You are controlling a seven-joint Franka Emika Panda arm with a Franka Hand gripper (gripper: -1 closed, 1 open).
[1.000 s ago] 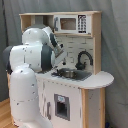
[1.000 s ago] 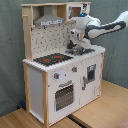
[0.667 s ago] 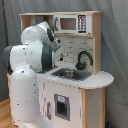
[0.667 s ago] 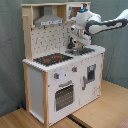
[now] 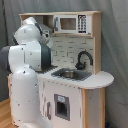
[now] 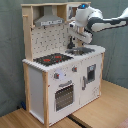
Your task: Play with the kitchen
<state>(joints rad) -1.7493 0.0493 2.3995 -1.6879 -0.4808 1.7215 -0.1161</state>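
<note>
The kitchen [image 6: 60, 75] is a white and light-wood toy unit, seen in both exterior views. It has a grey hood [image 6: 50, 21], a tile-patterned back, a red-ringed hob [image 6: 52, 59], an oven door [image 6: 64, 95], a sink [image 5: 70, 74] and a black faucet [image 5: 83, 59]. In the second exterior view my white arm reaches in from the second exterior view's right. My gripper [image 6: 78, 36] hangs above the sink, out in front of the back wall and the hood. In the first exterior view my own arm [image 5: 30, 55] hides most of the gripper and the hob.
A microwave panel [image 5: 70, 23] sits on the upper shelf. The rounded counter end [image 5: 102, 79] juts out at the first exterior view's right. The unit stands on a wooden floor [image 6: 105, 112] before a grey curtain [image 6: 10, 60].
My arm has risen and drawn back, away from the back wall and hood. The kitchen itself has not moved.
</note>
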